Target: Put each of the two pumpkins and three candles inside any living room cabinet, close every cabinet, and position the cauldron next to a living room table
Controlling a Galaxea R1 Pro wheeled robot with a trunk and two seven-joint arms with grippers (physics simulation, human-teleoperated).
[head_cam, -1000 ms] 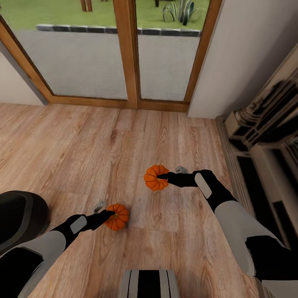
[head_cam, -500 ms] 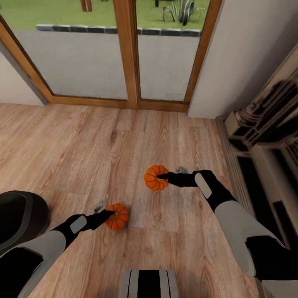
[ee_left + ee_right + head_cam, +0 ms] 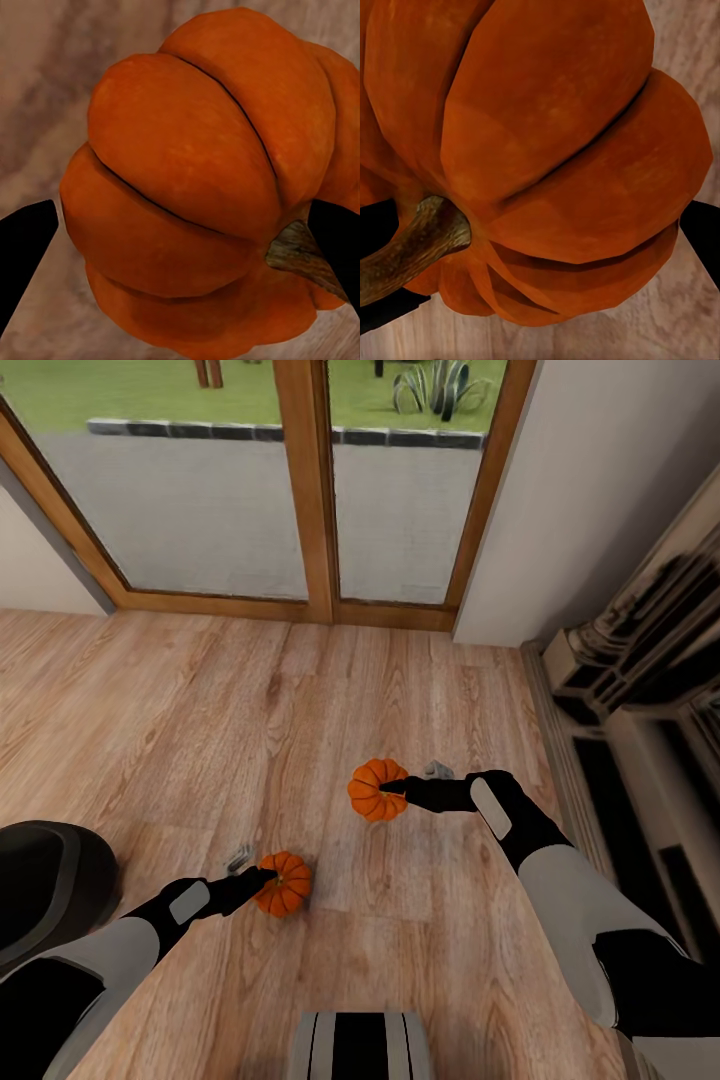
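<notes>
Two bright orange ribbed pumpkins are held above the wood floor. My left gripper (image 3: 262,879) is shut on one pumpkin (image 3: 284,884) low in the head view; the left wrist view has that pumpkin (image 3: 202,180) between two dark fingertips (image 3: 26,247). My right gripper (image 3: 392,787) is shut on the other pumpkin (image 3: 374,788), nearer the middle. In the right wrist view this pumpkin (image 3: 547,150) shows its brown stem. A round black glossy cauldron (image 3: 45,885) sits at the left edge. The cabinet (image 3: 640,760), a beige unit with black openings, runs along the right.
Wood-framed glass doors (image 3: 310,480) stand ahead, with a pale wall (image 3: 590,490) at their right. Wood floor (image 3: 250,710) lies open between the doors and my arms. My own base (image 3: 360,1045) shows at the bottom middle.
</notes>
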